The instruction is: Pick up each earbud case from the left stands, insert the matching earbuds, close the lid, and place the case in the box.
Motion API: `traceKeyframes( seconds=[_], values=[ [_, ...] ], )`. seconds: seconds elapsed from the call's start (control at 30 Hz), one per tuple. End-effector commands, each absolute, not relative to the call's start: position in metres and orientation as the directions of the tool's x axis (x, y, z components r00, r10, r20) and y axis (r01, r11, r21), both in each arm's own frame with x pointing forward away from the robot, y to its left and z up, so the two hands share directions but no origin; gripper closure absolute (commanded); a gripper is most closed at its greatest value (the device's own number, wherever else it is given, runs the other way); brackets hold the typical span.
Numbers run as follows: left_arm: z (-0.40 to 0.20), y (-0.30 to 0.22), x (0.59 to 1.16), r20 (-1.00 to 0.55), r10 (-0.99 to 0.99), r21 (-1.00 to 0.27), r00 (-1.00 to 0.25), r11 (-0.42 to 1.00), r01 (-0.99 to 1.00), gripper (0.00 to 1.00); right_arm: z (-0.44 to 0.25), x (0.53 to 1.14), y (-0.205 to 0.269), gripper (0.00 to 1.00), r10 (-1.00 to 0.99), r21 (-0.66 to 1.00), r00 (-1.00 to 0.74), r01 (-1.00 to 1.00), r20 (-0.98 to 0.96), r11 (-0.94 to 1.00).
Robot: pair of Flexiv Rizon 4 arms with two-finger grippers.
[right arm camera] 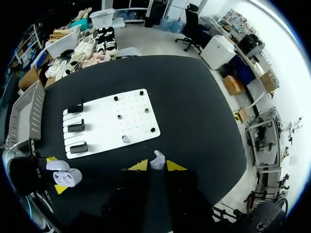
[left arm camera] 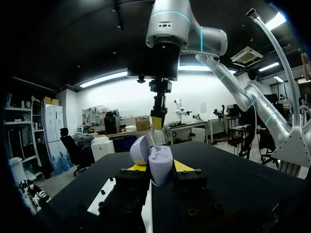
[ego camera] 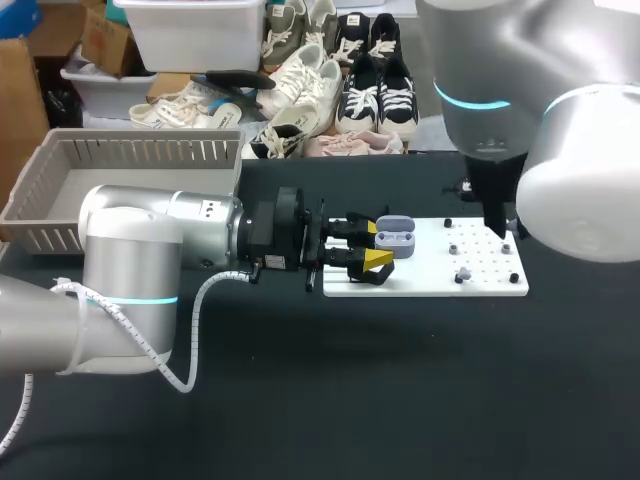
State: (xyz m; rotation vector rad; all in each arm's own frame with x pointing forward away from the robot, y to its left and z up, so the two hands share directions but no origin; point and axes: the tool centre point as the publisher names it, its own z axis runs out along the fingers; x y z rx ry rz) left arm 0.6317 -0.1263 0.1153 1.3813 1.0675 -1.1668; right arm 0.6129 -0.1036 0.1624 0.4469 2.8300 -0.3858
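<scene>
**Left gripper** (ego camera: 374, 243): coming in from 9 o'clock and pinching the case (ego camera: 396, 238) from two sides, a yellow tip on each flank. It is holding the case over the 9 o'clock edge of the board (ego camera: 482, 282), off the stands (right arm camera: 76, 127).

**Case**: in the left wrist view the case (left arm camera: 161, 165) is sitting tilted between the fingers, with the lid (left arm camera: 139, 149) standing open and swung back. Its wells are facing the right arm.

**Right gripper** (right arm camera: 157, 166): hanging high over the table, beyond the board's 3 o'clock side. Its fingers are pressing in on a pale earbud (right arm camera: 157, 159); contact on both sides looks likely, but the tips are hiding part of it.

**Grey piece** (right arm camera: 125, 139): lying on the board near its 5 o'clock corner. It is too small to tell whether it is the second earbud.

**Box** (ego camera: 150, 150): waiting at 10 o'clock, well apart from both grippers.

**Hazards**
- The case is tilting, so an earbud arriving off-axis risks catching the well's rim and dropping to the table.
- Pushing too hard risks twisting the case in the pinch.
- The open lid is standing beside the approach path and could be struck.
- With both grippers converging, the fingers risk colliding.
</scene>
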Motion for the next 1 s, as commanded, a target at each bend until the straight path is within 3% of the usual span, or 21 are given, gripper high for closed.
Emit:
traceKeyframes(
  seconds=[0.03,0.53,0.83,1.0],
  values=[
    [0.114,-0.126,0.633,-0.989,0.021,0.144,0.147,-0.117,0.983,1.00,0.163,0.611,-0.103,1.00,0.276,-0.224,-0.921,0.340,-0.273,0.913],
    [0.114,-0.126,0.633,-0.989,0.021,0.144,0.147,-0.117,0.983,1.00,0.163,0.611,-0.103,1.00,0.276,-0.224,-0.921,0.340,-0.273,0.913],
    [0.114,-0.126,0.633,-0.989,0.021,0.144,0.147,-0.117,0.983,1.00,0.177,0.609,-0.073,1.00,0.464,-0.081,-0.865,0.485,-0.191,0.871],
    [0.114,-0.126,0.633,-0.989,0.021,0.144,0.147,-0.117,0.983,1.00,0.185,0.603,-0.059,1.00,0.461,-0.088,-0.865,0.484,-0.201,0.871]
  ],
)
